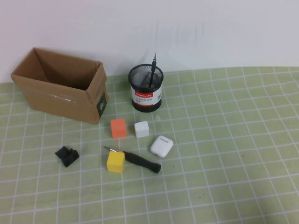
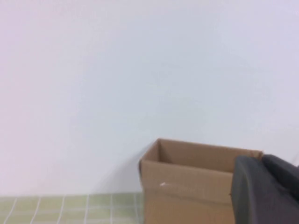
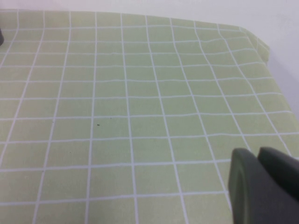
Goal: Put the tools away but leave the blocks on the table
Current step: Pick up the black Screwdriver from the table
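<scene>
The black-handled screwdriver [image 1: 140, 161] lies on the green grid table [image 1: 233, 140], its shaft passing behind the yellow block [image 1: 115, 161]. The thin black precision driver [image 1: 153, 70] stands upright in a black mesh cup [image 1: 146, 88]. The orange block [image 1: 118, 128] and white block [image 1: 141, 129] sit side by side in front of the cup. The red-handled scissors are out of view. Neither arm shows in the high view. My left gripper [image 2: 262, 159] is shut and empty, raised and facing the cardboard box [image 2: 187, 186]. My right gripper [image 3: 258, 152] is shut and empty above bare cloth [image 3: 117, 93].
An open cardboard box [image 1: 60, 86] stands at the back left. A white earbud case [image 1: 161, 145] lies right of the blocks, close to the screwdriver handle. A small black bracket [image 1: 67, 156] lies at the front left. A white wall runs behind the table.
</scene>
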